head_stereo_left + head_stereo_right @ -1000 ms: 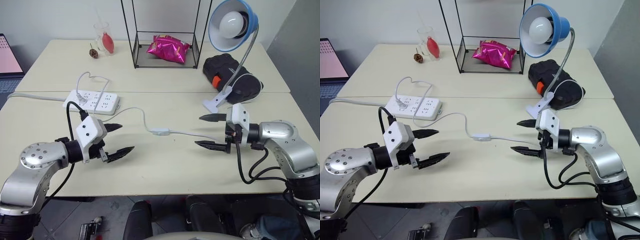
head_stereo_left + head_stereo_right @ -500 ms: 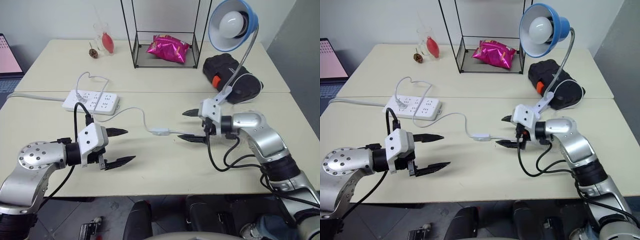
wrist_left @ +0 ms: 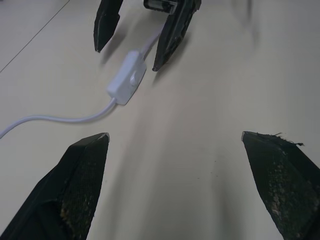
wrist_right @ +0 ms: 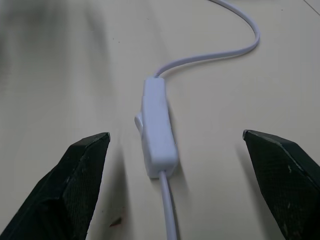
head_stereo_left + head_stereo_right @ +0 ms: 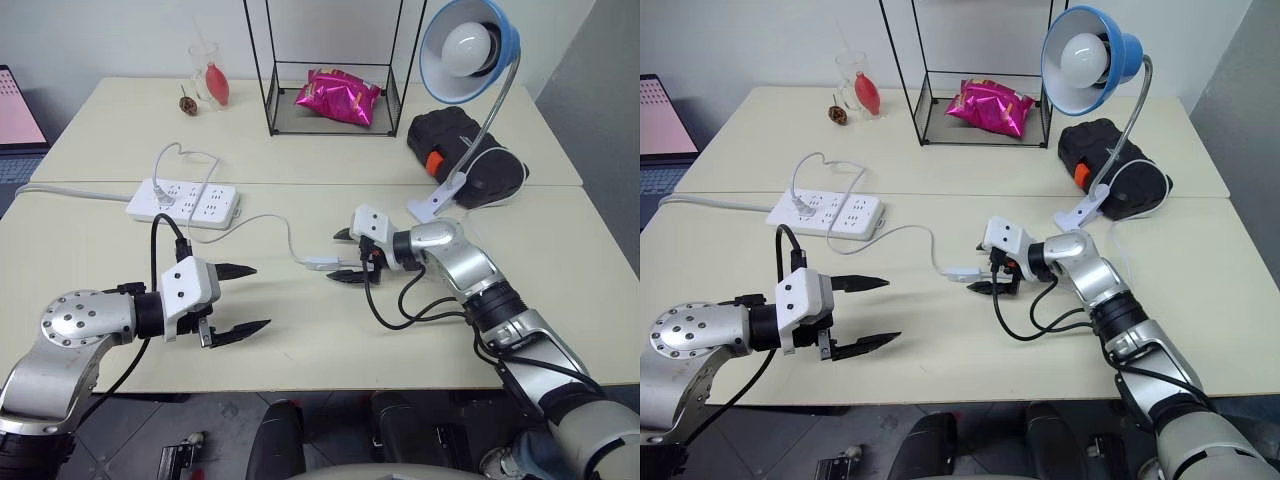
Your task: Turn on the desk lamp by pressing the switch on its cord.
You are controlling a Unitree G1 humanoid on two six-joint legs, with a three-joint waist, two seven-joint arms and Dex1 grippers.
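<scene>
Where it lies flat, switch (image 4: 158, 127), long axis along cord (image 4: 220, 52)

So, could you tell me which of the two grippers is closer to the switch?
The right gripper: its open fingers flank the switch, while the left gripper hangs well apart.

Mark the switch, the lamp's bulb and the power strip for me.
switch (image 4: 157, 127), right wrist view, middle of its white body.
desk lamp (image 5: 1083, 58), right eye view, on the round white bulb.
power strip (image 5: 183, 202), left eye view, centre of its socket face.
</scene>
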